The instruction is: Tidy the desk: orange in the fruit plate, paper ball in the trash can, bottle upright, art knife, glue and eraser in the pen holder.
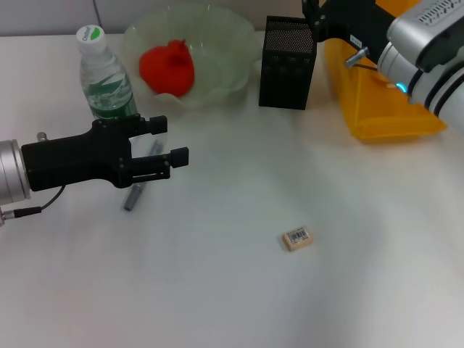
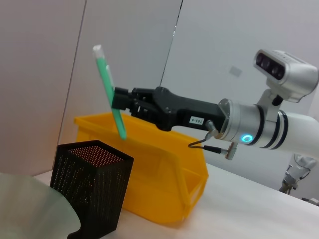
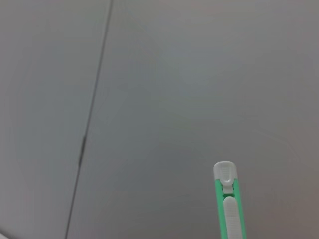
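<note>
Nearest on the white bench [image 1: 232,290] lies the eraser [image 1: 297,238], flat and alone, well off to the right of the left pincer [image 1: 172,141] and nearer than it. The left pincer hovers low over the bench with its two black fingers apart and nothing between them. Just under and behind those fingers lies a small grey stick [image 1: 133,194], apparently the glue, partly hidden by the pincer. Just beyond the left pincer stands the bottle [image 1: 104,78], upright, cap on. Farther back and to that pincer's right sits the pale fruit plate [image 1: 225,43] with the orange-red fruit [image 1: 167,67] inside it.

Beside the plate stands the black mesh pen holder [image 1: 288,64], and next to it the yellow bin [image 1: 380,109]. The right pincer [image 2: 117,101] hangs above the pen holder, clamped on the green art knife [image 2: 109,89], which it holds tilted, lower tip pointing down toward the holder's open mouth but still above it.
</note>
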